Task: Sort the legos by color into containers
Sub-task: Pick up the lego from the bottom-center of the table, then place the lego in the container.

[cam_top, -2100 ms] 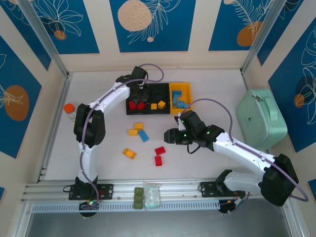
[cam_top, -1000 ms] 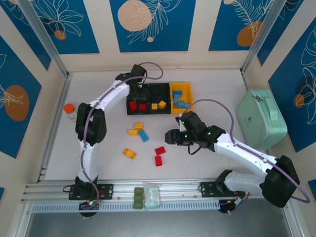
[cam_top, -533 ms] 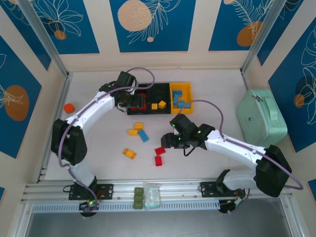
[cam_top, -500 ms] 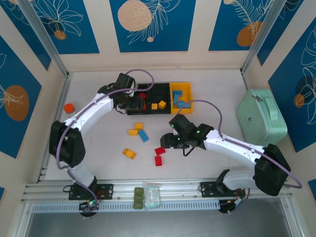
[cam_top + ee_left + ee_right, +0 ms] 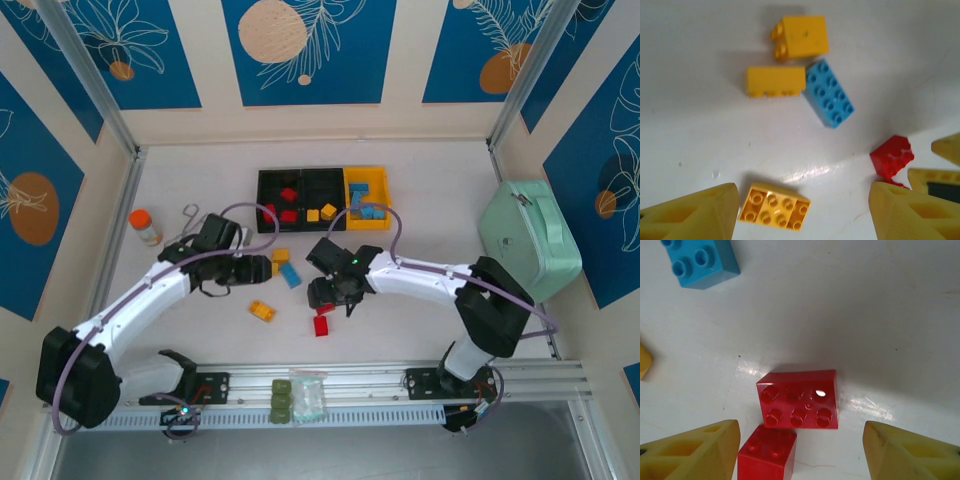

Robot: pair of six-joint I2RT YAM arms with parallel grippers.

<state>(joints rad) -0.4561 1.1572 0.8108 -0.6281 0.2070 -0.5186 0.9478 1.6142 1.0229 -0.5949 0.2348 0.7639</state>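
While both grippers hang low over the loose legos point(image 5: 291, 275) on the white table point(image 5: 420, 170), their jaws stand spread and neither holds anything. The left gripper point(image 5: 805, 200) has its yellow fingers point(image 5: 695, 212) on either side of a yellow brick point(image 5: 774, 207), which lies studs-up just beside the left finger. Farther out lie two more yellow bricks point(image 5: 776, 81), with a blue brick point(image 5: 829, 100) against one of them. The red bricks point(image 5: 891, 156) sit by the right gripper's tips.

The right gripper point(image 5: 801, 435) is wide apart over that red pair. The oblong red brick point(image 5: 799, 399) is studs-up and the nearer red brick point(image 5: 767, 450) lies just beside its corner (both clear of the fingers).

From above, the containers point(image 5: 300, 172) stand in a row at the far side, well apart from the grippers. Red pieces are in the left black bin point(image 5: 261, 185), yellow in the middle one and blue in the yellow bin point(image 5: 384, 185). A mint case point(image 5: 528, 240) sits at the right and an orange-capped bottle point(image 5: 145, 225) at the left.
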